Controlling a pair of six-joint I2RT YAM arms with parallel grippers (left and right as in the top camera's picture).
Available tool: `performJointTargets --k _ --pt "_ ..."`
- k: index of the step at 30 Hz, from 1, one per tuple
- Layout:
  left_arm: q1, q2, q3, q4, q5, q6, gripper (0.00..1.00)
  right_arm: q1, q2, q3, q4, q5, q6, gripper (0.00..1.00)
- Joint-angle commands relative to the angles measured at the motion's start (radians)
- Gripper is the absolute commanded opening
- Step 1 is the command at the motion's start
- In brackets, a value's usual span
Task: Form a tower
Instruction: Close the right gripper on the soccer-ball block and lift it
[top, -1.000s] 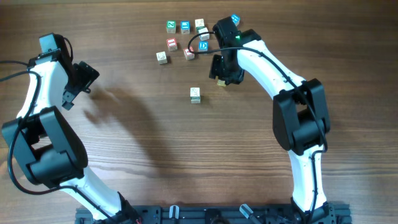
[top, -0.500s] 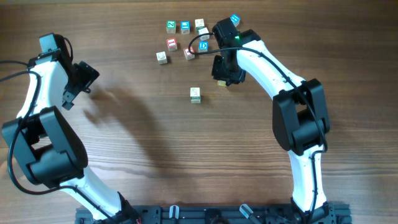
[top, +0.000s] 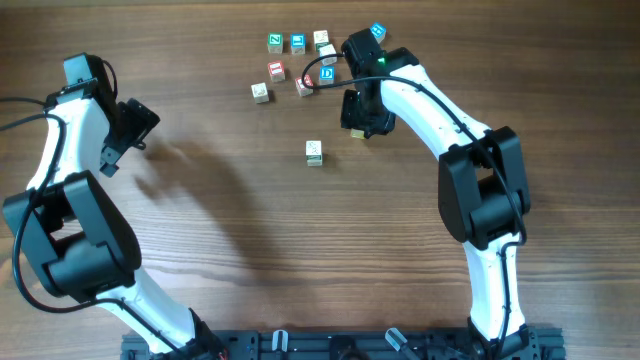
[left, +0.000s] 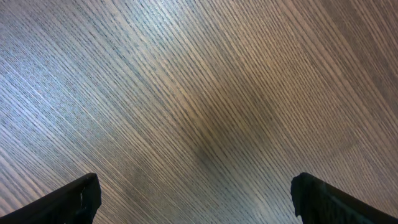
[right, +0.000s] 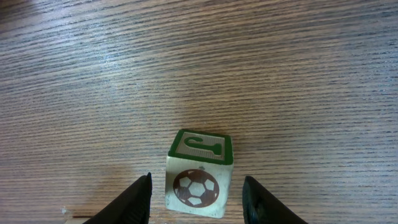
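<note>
Next to nothing has changed over the last second. The cubes lie where they lay, and only a slight shift of the right arm (top: 420, 95) is noticed from overhead. The right fingers (right: 258, 200) are held apart on either side of a green-lettered cube (right: 199, 177) with a football printed on its side. A sliver of desk (top: 250, 220) is seen at each flank, so the cube is straddled rather than clamped, and it seems to rest on the wood. The left fingers (left: 78, 200) are spread wide over bare desk near its left edge, with nothing between them. A tower two cubes high can be made out. It stands toward the middle of the desk. The loose cubes (top: 298, 42) are scattered by the far edge. Stacking is judged barely begun, and a grip on the straddled cube is wanted first.
</note>
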Motion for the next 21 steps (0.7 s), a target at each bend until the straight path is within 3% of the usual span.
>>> performJointTargets --k 1,21 --pt "0.003 -0.020 0.010 0.000 -0.010 -0.003 1.00 0.002 0.021 -0.014 0.002 0.032 -0.009 0.47" --pt "0.003 -0.020 0.010 0.000 -0.010 -0.003 1.00 0.002 0.021 -0.075 0.058 0.044 -0.006 0.47"
